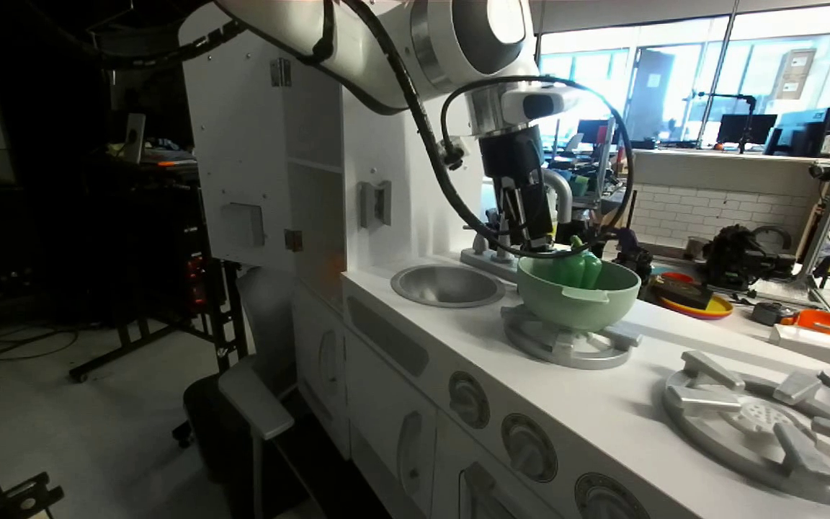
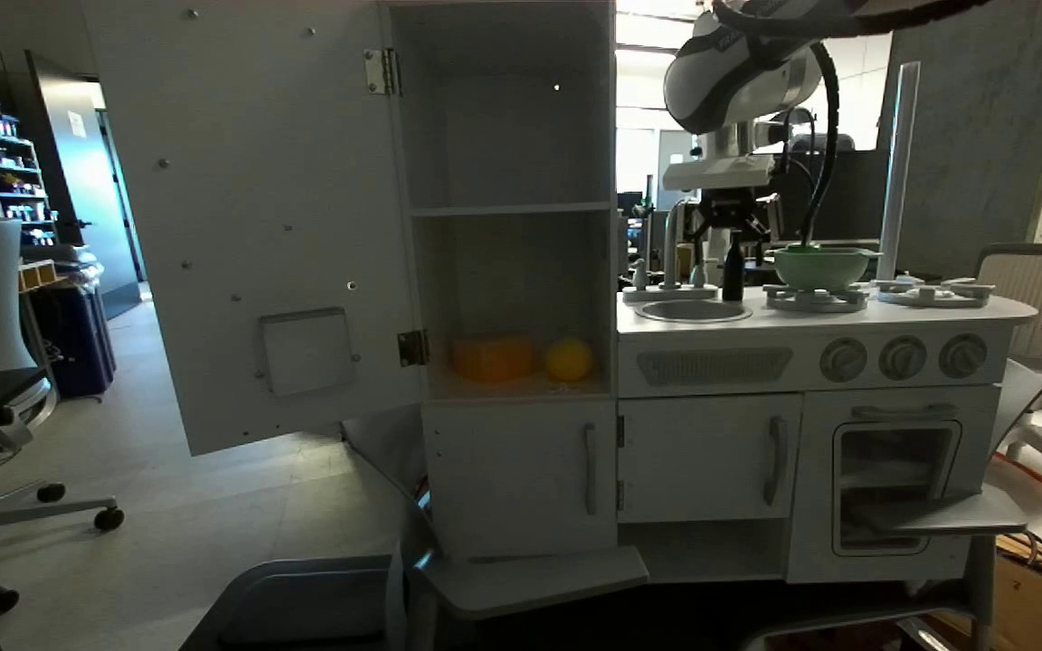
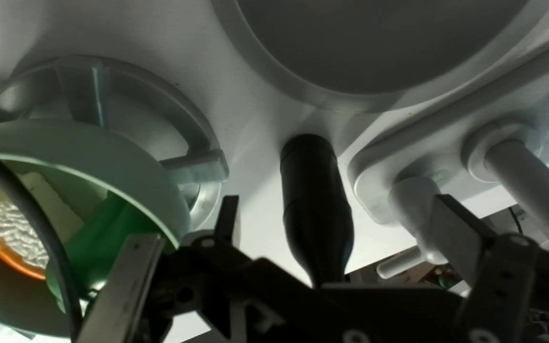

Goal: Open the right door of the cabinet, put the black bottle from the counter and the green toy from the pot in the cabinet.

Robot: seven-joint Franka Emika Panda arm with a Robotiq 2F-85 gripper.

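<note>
Hovering at the black bottle, gripper is holding its jaws wide apart, I'm guessing to straddle it.

The right door is swung out to the left, opening the cabinet to the near side: its upper compartment offers room, while an orange block and a yellow ball stand in the lower one. The spread gripper leaves a gap either side of the black bottle, which has the faucet base to its left and the pot to its right. A black cable crosses the pot's mouth.
</note>
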